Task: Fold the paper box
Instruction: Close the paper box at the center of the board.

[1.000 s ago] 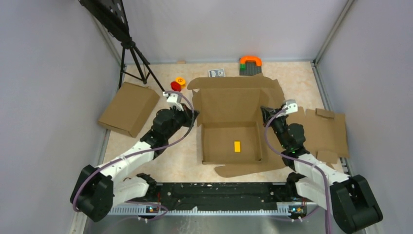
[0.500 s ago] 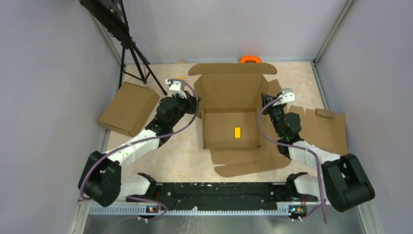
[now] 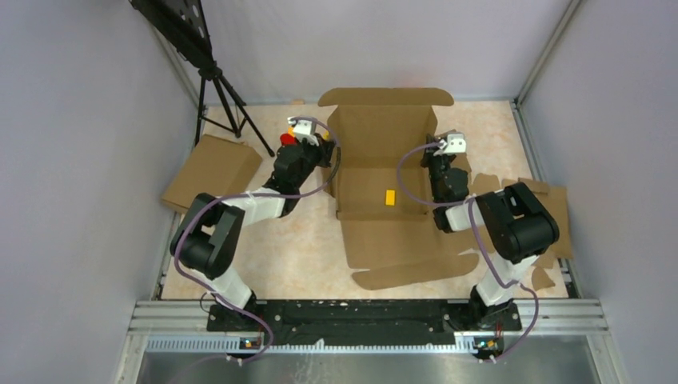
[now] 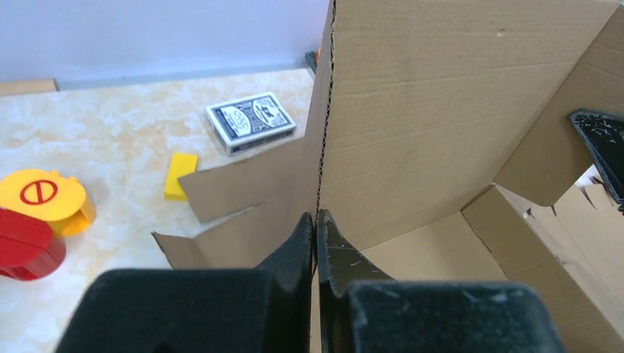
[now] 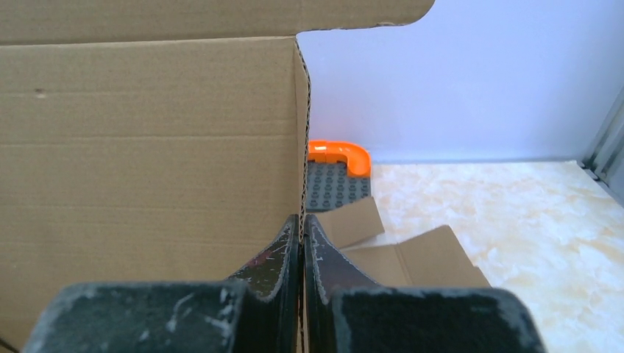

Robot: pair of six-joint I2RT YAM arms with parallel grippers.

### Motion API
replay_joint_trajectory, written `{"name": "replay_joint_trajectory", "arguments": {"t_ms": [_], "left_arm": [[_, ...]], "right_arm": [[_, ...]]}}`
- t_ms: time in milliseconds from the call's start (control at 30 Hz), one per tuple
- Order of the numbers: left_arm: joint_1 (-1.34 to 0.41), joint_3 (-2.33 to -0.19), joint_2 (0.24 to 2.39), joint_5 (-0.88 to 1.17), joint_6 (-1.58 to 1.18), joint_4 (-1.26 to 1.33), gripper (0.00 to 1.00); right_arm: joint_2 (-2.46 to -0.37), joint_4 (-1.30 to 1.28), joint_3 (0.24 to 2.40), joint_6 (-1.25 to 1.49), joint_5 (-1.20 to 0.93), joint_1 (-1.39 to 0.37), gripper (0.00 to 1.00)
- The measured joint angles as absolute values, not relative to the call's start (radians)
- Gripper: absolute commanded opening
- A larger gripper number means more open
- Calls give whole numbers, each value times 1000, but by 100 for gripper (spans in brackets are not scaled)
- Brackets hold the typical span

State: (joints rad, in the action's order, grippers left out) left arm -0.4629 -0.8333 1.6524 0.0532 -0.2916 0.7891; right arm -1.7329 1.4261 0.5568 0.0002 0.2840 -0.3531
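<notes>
The paper box (image 3: 376, 172) sits mid-table with its tray floor flat. Its tall rear panel stands upright with the lid flap curling over the top, and the front flaps splay out toward the arm bases. The left gripper (image 4: 316, 220) has its jaws pinched tight on that panel's left edge, and the right gripper (image 5: 302, 224) is clamped the same way on the right edge. A small yellow block (image 3: 389, 197) lies on the tray floor. Out by the left wrist, a yellow disc (image 4: 40, 193) carries a red barred-circle mark. A card deck (image 4: 250, 118) shows patterned print too fine to read.
</notes>
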Motion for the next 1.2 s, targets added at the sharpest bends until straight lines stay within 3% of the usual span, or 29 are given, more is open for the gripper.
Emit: {"name": "replay_joint_trajectory", "arguments": {"t_ms": [233, 400, 633, 833, 1200], "left_arm": [[-447, -802, 1700, 96, -267, 956, 0], [-446, -736, 1700, 126, -276, 1044, 0], [-450, -691, 1700, 139, -292, 1088, 0], [-465, -669, 1697, 138, -293, 1100, 0], [-530, -639, 1635, 29, -337, 1043, 6]], "right_arm": [[-1775, 1496, 565, -2, 289, -353, 0], [-1773, 1542, 492, 20, 289, -359, 11], [-1732, 1528, 436, 28, 316, -400, 17], [-1637, 1454, 392, 48, 333, -403, 3], [-1552, 1346, 360, 118, 340, -403, 2]]}}
